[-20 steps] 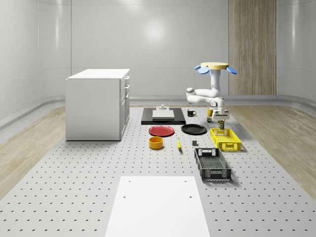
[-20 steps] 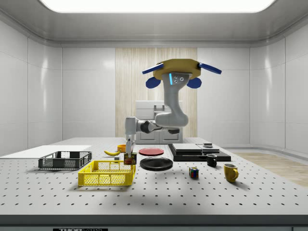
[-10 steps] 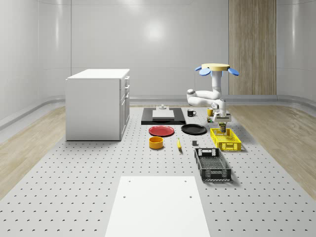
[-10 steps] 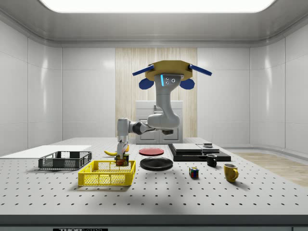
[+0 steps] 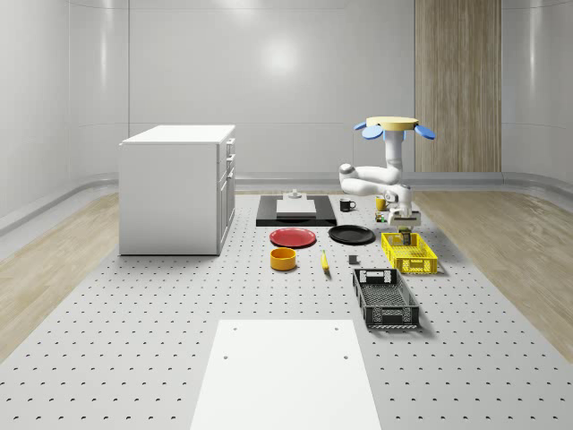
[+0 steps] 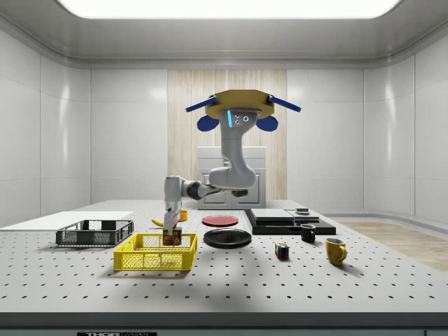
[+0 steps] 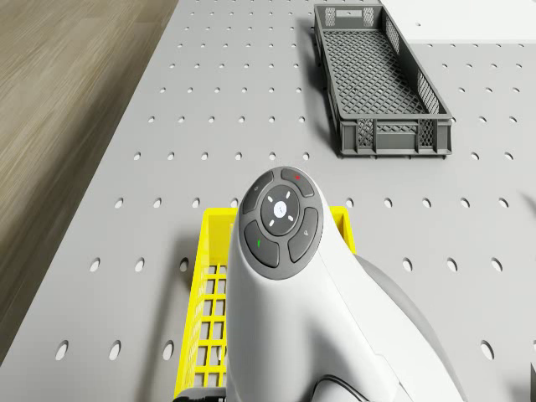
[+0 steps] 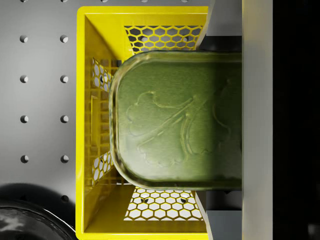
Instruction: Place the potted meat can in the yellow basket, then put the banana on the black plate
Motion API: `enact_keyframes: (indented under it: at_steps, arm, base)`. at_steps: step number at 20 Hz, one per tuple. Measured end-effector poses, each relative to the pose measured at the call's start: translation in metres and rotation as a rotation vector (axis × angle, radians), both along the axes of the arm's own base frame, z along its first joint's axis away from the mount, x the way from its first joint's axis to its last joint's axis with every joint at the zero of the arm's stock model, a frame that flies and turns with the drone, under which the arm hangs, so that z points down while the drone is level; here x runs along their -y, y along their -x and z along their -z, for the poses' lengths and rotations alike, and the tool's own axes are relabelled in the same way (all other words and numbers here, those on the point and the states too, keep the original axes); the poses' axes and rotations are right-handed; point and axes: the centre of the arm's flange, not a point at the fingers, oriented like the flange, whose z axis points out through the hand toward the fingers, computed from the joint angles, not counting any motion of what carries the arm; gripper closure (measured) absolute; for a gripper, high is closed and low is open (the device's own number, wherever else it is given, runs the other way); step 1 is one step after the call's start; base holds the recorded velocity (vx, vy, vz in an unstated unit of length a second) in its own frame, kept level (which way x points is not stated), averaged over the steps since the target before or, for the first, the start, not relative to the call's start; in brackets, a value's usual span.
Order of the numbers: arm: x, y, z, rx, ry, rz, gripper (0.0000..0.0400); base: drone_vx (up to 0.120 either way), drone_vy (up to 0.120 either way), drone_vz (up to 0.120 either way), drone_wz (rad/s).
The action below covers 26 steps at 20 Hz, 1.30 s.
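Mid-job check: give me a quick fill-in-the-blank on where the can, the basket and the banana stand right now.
The gripper holds the potted meat can over the ____ basket.
The banana lies on the ____, not on the black plate.
The drone ____ above the table near the basket.
Beside the yellow basket stands a ____ crate.

Missing words: yellow; table; hovers; grey

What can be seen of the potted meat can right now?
The potted meat can, a rounded-rectangular tin with a dull green metal top embossed with a leafy pattern, is clamped in the end effector. It hangs upright, lowered partly inside the yellow mesh plastic basket near one end; whether it touches the floor is unclear. The drone hovers above the table.
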Motion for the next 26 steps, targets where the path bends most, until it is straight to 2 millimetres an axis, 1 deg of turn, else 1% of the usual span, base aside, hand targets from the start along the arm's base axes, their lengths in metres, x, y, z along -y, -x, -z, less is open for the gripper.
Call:
enact_keyframes:
  at_steps: [9, 10, 11, 12, 16, 17, 20, 26]
  arm:
    - [0.0, 0.0, -0.035, 0.0, 0.0, 0.0, 0.011]
    - [0.0, 0.0, -0.039, 0.0, -0.001, 0.0, 0.0094]
    - [0.0, 0.0, -0.041, 0.0, -0.001, 0.001, 0.0064]
    - [0.0, 0.0, -0.042, 0.001, -0.001, 0.002, 0.0045]
    - [0.0, 0.0, -0.045, 0.001, -0.004, 0.001, 0.0016]
    - [0.0, 0.0, -0.045, 0.002, -0.005, 0.001, 0.0013]
    - [0.0, 0.0, -0.045, 0.002, -0.006, 0.001, 0.0006]
    - [0.0, 0.0, -0.046, 0.002, -0.006, 0.0, 0.0001]
  base:
    - [0.0, 0.0, 0.0, 0.0]
    - [0.0, 0.0, 0.0, 0.0]
    - [0.0, 0.0, 0.0, 0.0]
    - [0.0, 0.0, 0.04, 0.0]
    - [0.0, 0.0, 0.12, 0.0]
    - [0.0, -0.08, 0.12, 0.0]
    - [0.12, -0.12, 0.093, 0.0]
    - [0.12, -0.12, 0.0, 0.0]
